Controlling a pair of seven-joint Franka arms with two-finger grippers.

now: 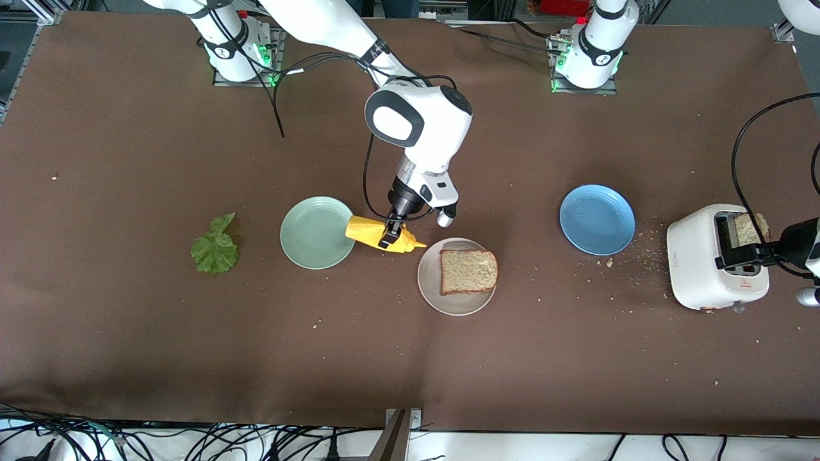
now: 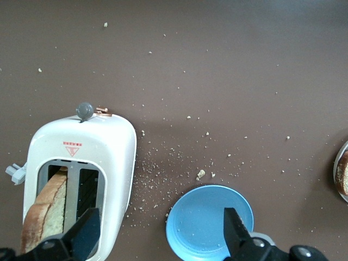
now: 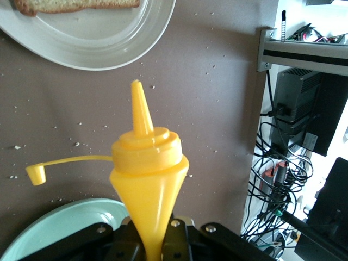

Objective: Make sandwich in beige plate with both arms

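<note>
One slice of brown bread (image 1: 468, 271) lies on the beige plate (image 1: 430, 282). A second slice (image 1: 751, 228) stands in a slot of the white toaster (image 1: 705, 269) at the left arm's end. The lettuce leaf (image 1: 216, 250) lies on the table toward the right arm's end. My right gripper (image 1: 389, 238) is shut on a yellow squeeze bottle (image 1: 368, 232), held tilted with its nozzle (image 3: 138, 103) toward the beige plate (image 3: 109, 49) and its cap (image 3: 35, 175) hanging open. My left gripper (image 1: 744, 256) hovers open over the toaster (image 2: 103, 157), holding nothing.
A mint-green plate (image 1: 317, 232) sits beside the bottle, toward the right arm's end. A blue plate (image 1: 597, 219) stands between the beige plate and the toaster. Crumbs are scattered round the toaster and the blue plate (image 2: 209, 223).
</note>
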